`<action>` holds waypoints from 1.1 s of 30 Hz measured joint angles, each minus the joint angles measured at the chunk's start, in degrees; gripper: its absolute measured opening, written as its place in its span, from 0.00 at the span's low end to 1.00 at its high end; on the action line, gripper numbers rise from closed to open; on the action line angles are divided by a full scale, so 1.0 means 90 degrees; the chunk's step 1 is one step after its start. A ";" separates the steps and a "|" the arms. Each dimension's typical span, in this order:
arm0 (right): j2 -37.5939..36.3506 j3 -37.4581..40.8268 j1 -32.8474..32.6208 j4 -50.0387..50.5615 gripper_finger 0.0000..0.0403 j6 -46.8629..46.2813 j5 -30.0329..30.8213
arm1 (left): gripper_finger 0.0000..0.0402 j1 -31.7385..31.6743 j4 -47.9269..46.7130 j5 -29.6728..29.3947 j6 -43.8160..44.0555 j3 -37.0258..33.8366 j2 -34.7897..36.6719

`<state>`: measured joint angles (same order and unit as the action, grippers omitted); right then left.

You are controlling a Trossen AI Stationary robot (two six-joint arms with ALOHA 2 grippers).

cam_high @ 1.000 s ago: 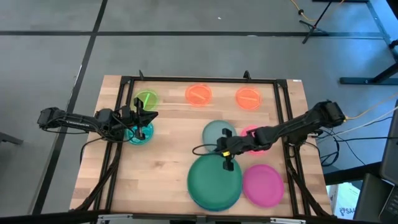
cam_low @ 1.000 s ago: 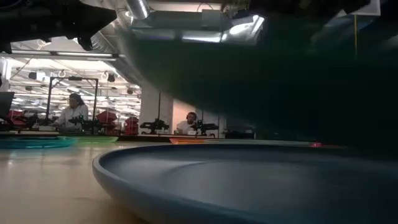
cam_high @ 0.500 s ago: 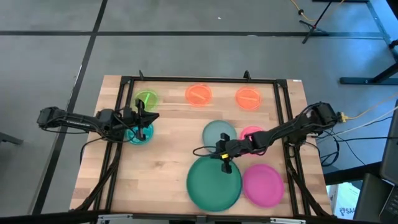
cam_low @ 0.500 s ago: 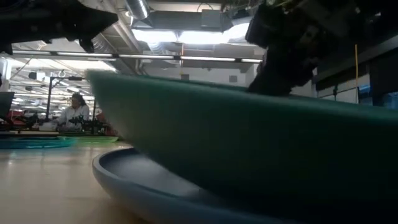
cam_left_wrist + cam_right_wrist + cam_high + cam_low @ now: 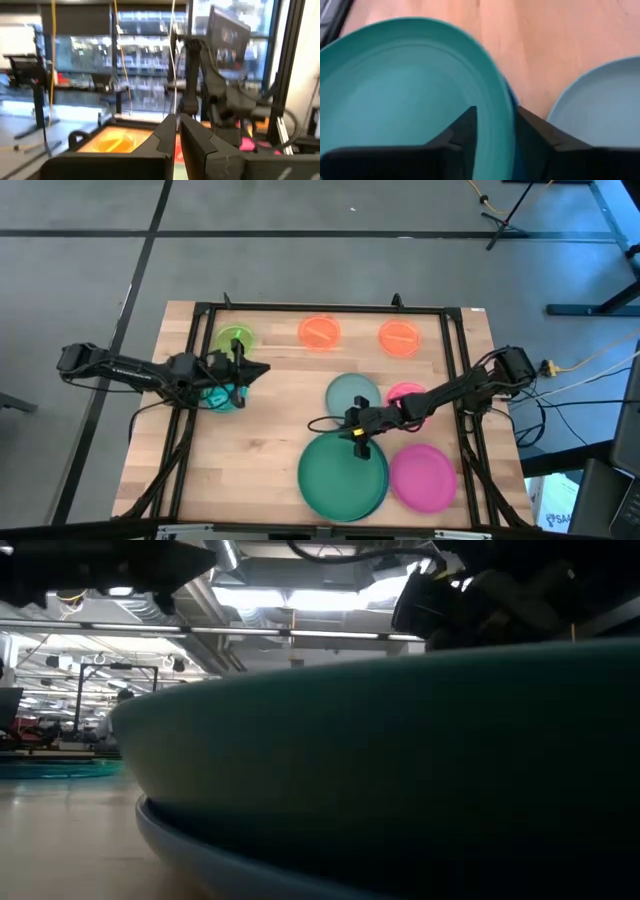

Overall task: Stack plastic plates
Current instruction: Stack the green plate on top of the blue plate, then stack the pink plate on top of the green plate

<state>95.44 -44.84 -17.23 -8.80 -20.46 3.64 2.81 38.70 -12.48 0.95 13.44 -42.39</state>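
Plates on table (image 5: 270,440): large green plate (image 5: 343,477) at lower centre of high view, lying on blue plate (image 5: 200,862) whose edge peeks out beneath it in low view
Other plates: magenta plate (image 5: 423,477) lower right; pale teal plate (image 5: 352,393) centre; small pink plate (image 5: 404,395) just right of it, partly under right arm; 2 orange plates (image 5: 319,332) (image 5: 399,337) along upper edge; neon green plate (image 5: 236,340) upper left; small teal plate (image 5: 222,397) below that, partly under left gripper
Right gripper (image 5: 360,436): at far rim of green plate, fingers (image 5: 462,131) parted, straddling rim with slack, grip released
Left gripper (image 5: 252,370): hovering left of centre, fingers (image 5: 167,135) pressed together, nothing between them
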 joint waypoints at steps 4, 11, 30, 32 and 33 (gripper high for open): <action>-0.0290 -0.0163 -0.0117 0.0750 0.39 0.0309 -0.0090 | 0.05 0.0096 -0.0195 -0.0002 -0.0002 0.0544 -0.0876; -0.1013 -0.0395 -0.0701 0.2185 0.41 0.0254 -0.0024 | 0.05 0.0208 -0.0260 0.0174 0.0000 0.1381 -0.2073; -0.1390 -0.0396 -0.2707 0.5905 0.41 -0.3028 0.0706 | 0.05 0.1245 -0.0248 0.0673 0.0000 0.2318 -0.3772; -0.1390 -0.0396 -0.2826 0.6100 0.41 -0.3040 0.0761 | 0.05 0.1309 -0.0239 0.0667 0.0000 0.2318 -0.3772; -0.1390 -0.0383 -0.2882 0.6151 0.41 -0.3044 0.0762 | 0.05 0.1329 -0.0222 0.0659 0.0000 0.2320 -0.3772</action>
<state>82.94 -48.29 -43.17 46.56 -47.86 10.50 14.77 36.69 -6.55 0.95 34.32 -76.34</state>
